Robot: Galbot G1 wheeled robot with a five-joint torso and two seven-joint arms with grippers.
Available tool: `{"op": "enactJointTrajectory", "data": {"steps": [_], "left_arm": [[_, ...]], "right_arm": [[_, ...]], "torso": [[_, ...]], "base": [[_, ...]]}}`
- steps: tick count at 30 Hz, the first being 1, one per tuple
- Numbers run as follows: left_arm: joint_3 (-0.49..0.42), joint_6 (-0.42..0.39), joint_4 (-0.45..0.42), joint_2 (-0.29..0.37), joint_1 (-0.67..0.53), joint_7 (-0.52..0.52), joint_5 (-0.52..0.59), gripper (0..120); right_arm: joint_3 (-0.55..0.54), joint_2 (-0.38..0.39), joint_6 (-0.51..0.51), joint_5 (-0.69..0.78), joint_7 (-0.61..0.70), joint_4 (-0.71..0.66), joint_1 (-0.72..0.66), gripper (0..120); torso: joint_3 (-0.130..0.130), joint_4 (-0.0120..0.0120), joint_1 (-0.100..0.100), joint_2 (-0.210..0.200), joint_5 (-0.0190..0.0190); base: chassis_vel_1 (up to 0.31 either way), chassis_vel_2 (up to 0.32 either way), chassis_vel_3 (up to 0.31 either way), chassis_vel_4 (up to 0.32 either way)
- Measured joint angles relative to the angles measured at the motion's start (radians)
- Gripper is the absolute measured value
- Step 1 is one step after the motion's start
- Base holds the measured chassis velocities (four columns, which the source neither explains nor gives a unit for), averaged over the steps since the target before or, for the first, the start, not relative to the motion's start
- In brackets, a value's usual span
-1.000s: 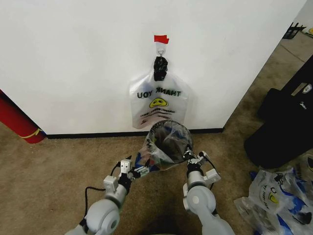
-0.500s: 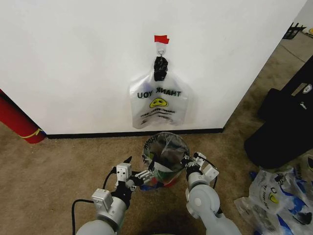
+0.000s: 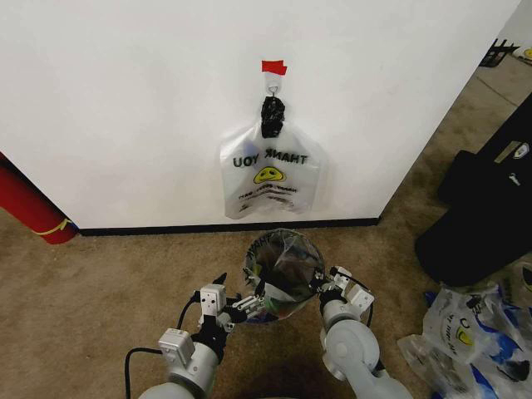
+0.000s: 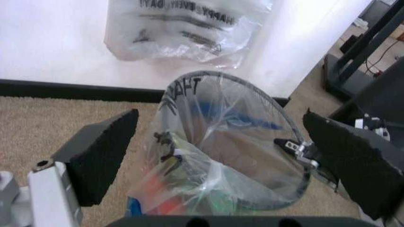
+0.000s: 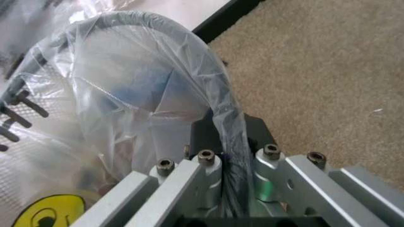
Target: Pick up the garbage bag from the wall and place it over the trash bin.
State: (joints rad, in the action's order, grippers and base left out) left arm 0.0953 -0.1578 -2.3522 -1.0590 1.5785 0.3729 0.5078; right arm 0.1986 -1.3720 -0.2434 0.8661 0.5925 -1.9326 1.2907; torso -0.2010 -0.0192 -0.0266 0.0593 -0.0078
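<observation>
The black wire trash bin [image 3: 268, 314] stands on the carpet just before the wall [image 3: 125, 108]. The translucent garbage bag [image 3: 287, 264] with blue patches is draped over its rim and lines it. My right gripper [image 3: 329, 283] is at the bin's right rim, shut on the bag-covered rim [image 5: 228, 142]. My left gripper [image 3: 238, 301] stands open just off the bin's left side, its foam pads [image 4: 104, 151] wide apart with the bagged bin [image 4: 227, 156] beyond them. My right gripper [image 4: 295, 146] also shows there at the rim.
A white THANK YOU bag [image 3: 268, 179] with a smiley hangs from a hook [image 3: 273, 83] under red tape [image 3: 273, 66]. A red cylinder [image 3: 29, 208] leans at the left. A big black case [image 3: 486, 199] and several loose bags [image 3: 470, 341] lie to the right.
The bin, with the bag already over its rim, has moved a little away from the wall. My left gripper has moved up and drawn back; the right stays on the rim.
</observation>
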Motion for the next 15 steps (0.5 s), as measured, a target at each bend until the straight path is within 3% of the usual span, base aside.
{"op": "enactJointTrajectory", "data": {"steps": [7,15], "left_arm": [[0.000,0.001,0.005,0.000,0.006,-0.001,-0.004,100],[0.001,0.007,0.023,0.004,0.008,-0.002,-0.004,100]], "right_arm": [[0.007,0.007,-0.004,-0.002,-0.046,-0.017,0.008,9],[0.011,0.031,-0.036,-0.058,-0.054,-0.058,0.031,36]], "torso": [[0.000,0.0001,0.000,0.000,0.0001],[0.000,-0.0001,0.000,0.000,-0.0002]], "base": [[0.000,0.000,0.000,0.000],[0.000,0.000,0.000,0.000]]}}
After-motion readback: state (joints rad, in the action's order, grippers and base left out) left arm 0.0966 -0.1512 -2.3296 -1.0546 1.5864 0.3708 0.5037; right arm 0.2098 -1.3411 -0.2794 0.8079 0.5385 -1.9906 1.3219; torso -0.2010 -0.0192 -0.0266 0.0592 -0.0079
